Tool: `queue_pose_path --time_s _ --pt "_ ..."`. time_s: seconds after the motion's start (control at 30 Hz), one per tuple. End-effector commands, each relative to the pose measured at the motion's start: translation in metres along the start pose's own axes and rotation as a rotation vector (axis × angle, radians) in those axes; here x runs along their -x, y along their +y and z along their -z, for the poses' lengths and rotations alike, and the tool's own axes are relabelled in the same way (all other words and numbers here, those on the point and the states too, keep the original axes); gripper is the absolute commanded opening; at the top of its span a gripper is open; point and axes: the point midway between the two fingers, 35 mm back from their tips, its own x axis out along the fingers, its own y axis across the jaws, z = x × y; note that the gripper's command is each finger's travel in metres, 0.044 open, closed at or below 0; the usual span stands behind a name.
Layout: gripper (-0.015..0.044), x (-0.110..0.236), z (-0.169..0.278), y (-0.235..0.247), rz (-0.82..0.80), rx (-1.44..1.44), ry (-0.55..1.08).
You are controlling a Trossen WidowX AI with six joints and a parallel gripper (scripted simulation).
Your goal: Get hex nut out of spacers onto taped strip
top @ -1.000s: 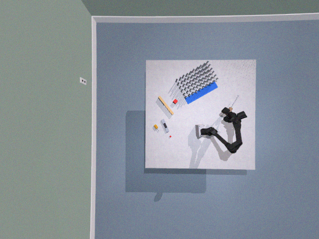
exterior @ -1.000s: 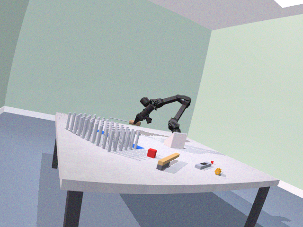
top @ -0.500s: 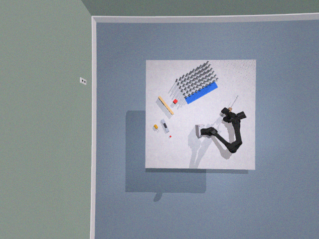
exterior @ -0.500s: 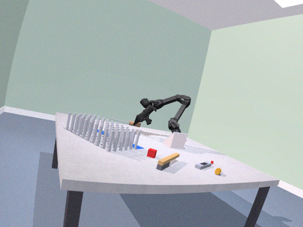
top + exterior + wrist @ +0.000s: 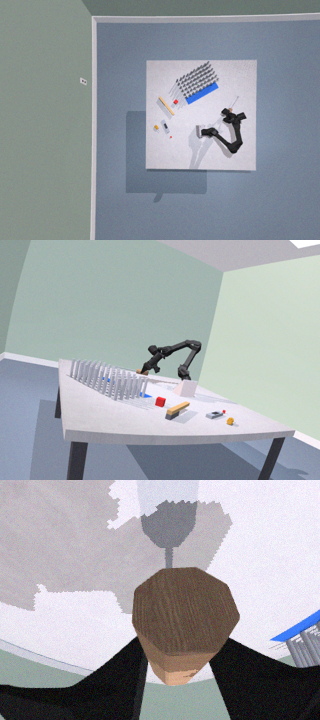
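Note:
My gripper (image 5: 227, 111) (image 5: 144, 368) (image 5: 175, 636) is shut on the wooden handle (image 5: 230, 110) (image 5: 142, 372) (image 5: 186, 615) of a hook tool. It holds the tool above the table, to the right of the spacer field. The tool's thin metal rod (image 5: 235, 100) (image 5: 126, 368) (image 5: 168, 559) points away from the gripper. The standing grey spacers (image 5: 197, 77) (image 5: 108, 378) (image 5: 308, 648) all stand upright in rows. The blue taped strip (image 5: 202, 93) (image 5: 147, 395) (image 5: 296, 628) runs along their front. The hex nut is not visible among the spacers.
On the white table (image 5: 232, 160) (image 5: 103, 420) lie a red cube (image 5: 175, 101) (image 5: 160, 401), a wood-topped bar (image 5: 166, 105) (image 5: 177, 407), a grey device (image 5: 165, 126) (image 5: 214, 414), a yellow piece (image 5: 156, 127) (image 5: 230, 420) and a tiny red piece (image 5: 170, 137) (image 5: 223, 411). A white block (image 5: 199, 131) (image 5: 186, 388) stands by the arm's base.

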Motion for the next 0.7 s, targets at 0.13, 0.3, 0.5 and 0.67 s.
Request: queue_pose_path --time_s 0.13,0.3,0.5,0.67 --pt "0.0 -0.0036 -0.0029 -0.0004 0.005 0.007 0.006" --pt "0.0 -0.0056 -0.0048 0.0002 0.004 0.008 0.007" --pt "0.0 -0.008 -0.0071 0.0011 0.003 0.009 0.009" --pt "0.0 -0.01 -0.009 0.0018 0.002 0.009 0.011"
